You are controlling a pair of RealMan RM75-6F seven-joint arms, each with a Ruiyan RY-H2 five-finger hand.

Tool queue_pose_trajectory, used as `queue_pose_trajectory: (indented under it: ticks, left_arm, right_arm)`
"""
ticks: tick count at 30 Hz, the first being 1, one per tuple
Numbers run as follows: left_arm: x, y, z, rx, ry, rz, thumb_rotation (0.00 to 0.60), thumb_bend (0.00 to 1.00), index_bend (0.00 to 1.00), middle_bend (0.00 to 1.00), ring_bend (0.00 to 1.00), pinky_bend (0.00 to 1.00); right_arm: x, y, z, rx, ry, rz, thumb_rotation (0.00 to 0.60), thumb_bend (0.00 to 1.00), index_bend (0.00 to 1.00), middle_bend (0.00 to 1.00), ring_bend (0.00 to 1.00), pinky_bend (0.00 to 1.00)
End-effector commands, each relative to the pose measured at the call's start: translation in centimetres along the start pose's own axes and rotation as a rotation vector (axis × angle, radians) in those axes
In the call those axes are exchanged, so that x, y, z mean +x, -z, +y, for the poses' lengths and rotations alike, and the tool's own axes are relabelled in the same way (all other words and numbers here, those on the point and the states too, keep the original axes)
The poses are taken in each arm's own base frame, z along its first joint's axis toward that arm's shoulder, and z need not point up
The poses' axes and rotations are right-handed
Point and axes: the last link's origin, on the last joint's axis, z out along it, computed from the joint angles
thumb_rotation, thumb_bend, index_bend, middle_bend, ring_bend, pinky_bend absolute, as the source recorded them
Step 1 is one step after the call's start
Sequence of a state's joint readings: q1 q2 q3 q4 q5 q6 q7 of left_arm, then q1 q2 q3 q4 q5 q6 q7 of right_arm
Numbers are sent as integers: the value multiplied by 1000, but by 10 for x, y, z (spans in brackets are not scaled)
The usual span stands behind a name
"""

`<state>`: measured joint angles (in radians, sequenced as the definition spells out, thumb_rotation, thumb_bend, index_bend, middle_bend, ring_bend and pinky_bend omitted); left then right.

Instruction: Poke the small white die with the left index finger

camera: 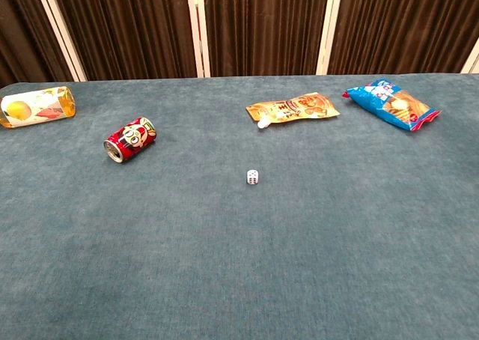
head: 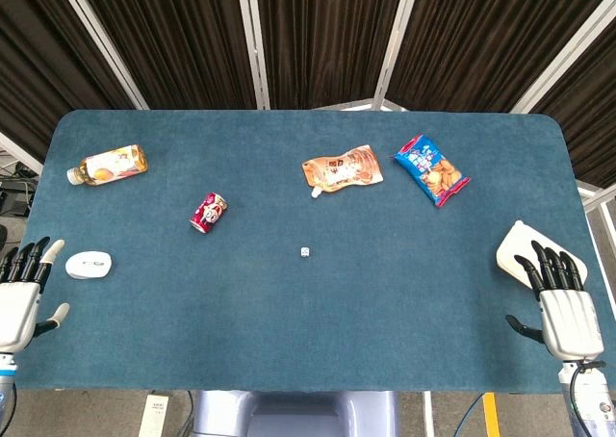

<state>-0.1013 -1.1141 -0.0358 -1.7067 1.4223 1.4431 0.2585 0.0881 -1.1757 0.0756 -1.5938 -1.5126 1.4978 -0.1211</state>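
The small white die (head: 304, 252) sits alone near the middle of the blue table (head: 308, 341); the chest view shows the die (camera: 253, 177) with dark pips. My left hand (head: 21, 293) hovers over the table's front left corner, far left of the die, fingers spread and holding nothing. My right hand (head: 563, 302) hovers over the front right corner, fingers apart and empty. Neither hand appears in the chest view.
A white mouse-like object (head: 89, 264) lies by my left hand. A red can (head: 209, 212) lies on its side left of the die. A juice bottle (head: 108, 164), an orange pouch (head: 343, 170) and a blue snack bag (head: 431, 169) lie further back. A white object (head: 525, 249) sits by my right hand.
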Motion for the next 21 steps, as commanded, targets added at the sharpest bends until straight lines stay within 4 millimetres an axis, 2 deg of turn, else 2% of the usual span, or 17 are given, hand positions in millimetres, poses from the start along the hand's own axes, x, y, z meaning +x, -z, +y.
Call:
queue_pose_trajectory:
  ticks: [1, 21]
  left_arm:
    - [0, 0, 0, -1, -1, -1, 600, 281, 0, 0, 0, 0]
    - [-5, -2, 2, -14, -5, -25, 600, 282, 0, 0, 0, 0]
  right_arm:
    - [0, 0, 0, 1, 1, -1, 600, 0, 139, 0, 0, 0]
    - [-2, 0, 1, -9, 4, -12, 600, 0, 140, 0, 0, 0]
